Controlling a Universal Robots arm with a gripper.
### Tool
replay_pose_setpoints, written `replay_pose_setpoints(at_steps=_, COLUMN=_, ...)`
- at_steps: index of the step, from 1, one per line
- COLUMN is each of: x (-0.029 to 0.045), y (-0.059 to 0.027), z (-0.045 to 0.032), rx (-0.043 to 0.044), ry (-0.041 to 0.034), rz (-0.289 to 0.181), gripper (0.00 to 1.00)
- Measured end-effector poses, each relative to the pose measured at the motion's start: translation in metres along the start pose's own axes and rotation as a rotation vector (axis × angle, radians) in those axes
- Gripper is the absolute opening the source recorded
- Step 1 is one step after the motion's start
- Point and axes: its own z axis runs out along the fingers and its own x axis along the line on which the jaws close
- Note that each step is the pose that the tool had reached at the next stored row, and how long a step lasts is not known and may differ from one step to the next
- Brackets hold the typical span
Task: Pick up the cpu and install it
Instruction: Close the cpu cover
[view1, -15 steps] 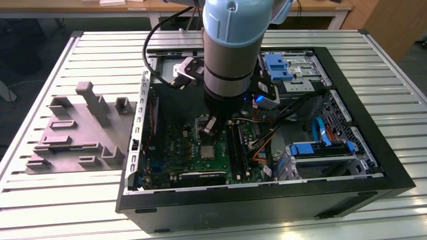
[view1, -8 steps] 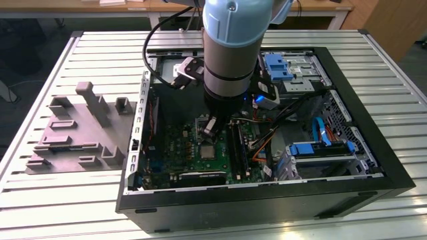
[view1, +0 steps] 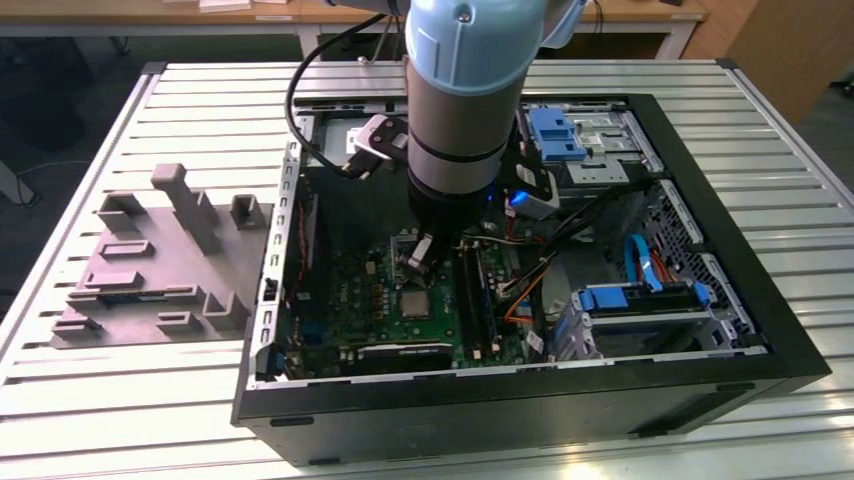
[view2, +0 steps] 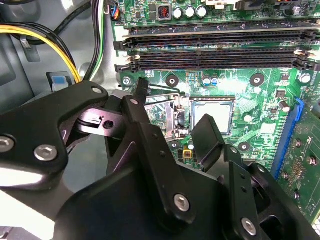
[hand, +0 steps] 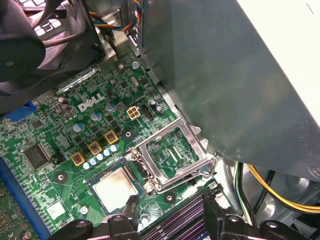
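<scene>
The cpu (hand: 116, 187) is a small silvery square lying flat in the motherboard socket, also seen in the second wrist view (view2: 212, 114) and the exterior view (view1: 416, 303). The socket's silver retention frame (hand: 172, 155) stands flipped open beside it. My gripper (view1: 420, 252) hangs inside the open computer case just above the socket area. Its black fingers (view2: 207, 132) are partly open, and the cpu lies apart from them on the board. In the first wrist view the fingertips (hand: 131, 206) show over the memory slots.
Memory slots (view2: 215, 52) run beside the socket. Yellow and black cables (view2: 60, 45) lie near the case wall. Blue drive brackets (view1: 638, 297) fill the case on the exterior view's right. A grey moulded tray (view1: 147, 260) sits outside on the slatted table (view1: 747, 130).
</scene>
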Motion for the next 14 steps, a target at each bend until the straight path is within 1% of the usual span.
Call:
replay_pose_setpoints(at_steps=6, x=0.0, y=0.0, z=0.0001, rx=0.0, ry=-0.0001, rz=0.0, gripper=0.62)
replay_pose_setpoints(at_steps=8, x=0.0, y=0.0, z=0.0001, rx=0.0, ry=0.0, rz=0.0, gripper=0.6)
replay_pose_setpoints(at_steps=10, x=0.0, y=0.0, z=0.0002, rx=0.0, ry=0.0, rz=0.0, gripper=0.48)
replay_pose_setpoints(at_steps=11, x=0.0, y=0.0, z=0.0002, rx=0.0, ry=0.0, rz=0.0, gripper=0.48)
replay_pose_setpoints(at_steps=13, x=0.0, y=0.0, z=0.0002, rx=0.0, ry=0.0, rz=0.0, gripper=0.37)
replay_pose_setpoints(at_steps=14, x=0.0, y=0.0, z=0.0002, rx=0.0, ry=0.0, rz=0.0, gripper=0.37)
